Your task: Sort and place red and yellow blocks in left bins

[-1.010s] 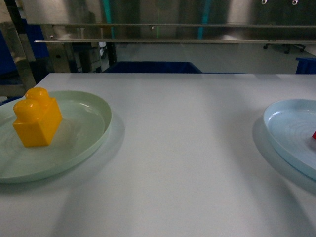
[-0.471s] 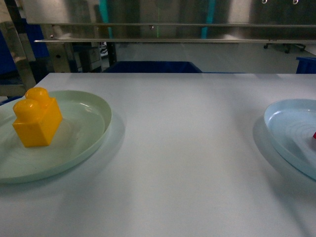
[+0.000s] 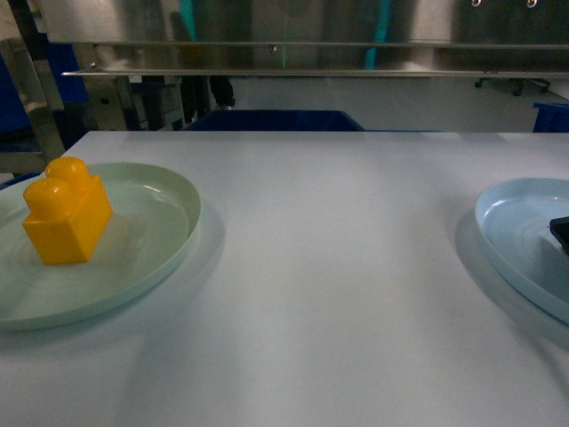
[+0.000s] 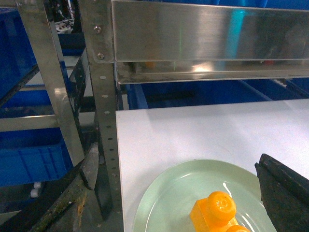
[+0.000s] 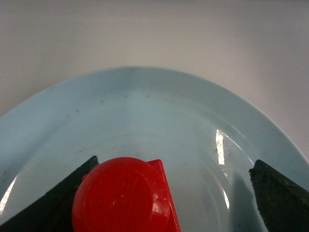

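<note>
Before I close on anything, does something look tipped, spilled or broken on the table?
Nothing stands out. The yellow block sits upright on the green plate, and the red block sits stud-up on the blue plate between the open right gripper fingers. No spills or cracks show.

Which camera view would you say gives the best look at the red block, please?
The right wrist view: the red block fills the lower frame, stud up, on the pale blue plate, between the open right gripper's fingers. The head view shows only the plate; the left wrist view shows neither.
</note>
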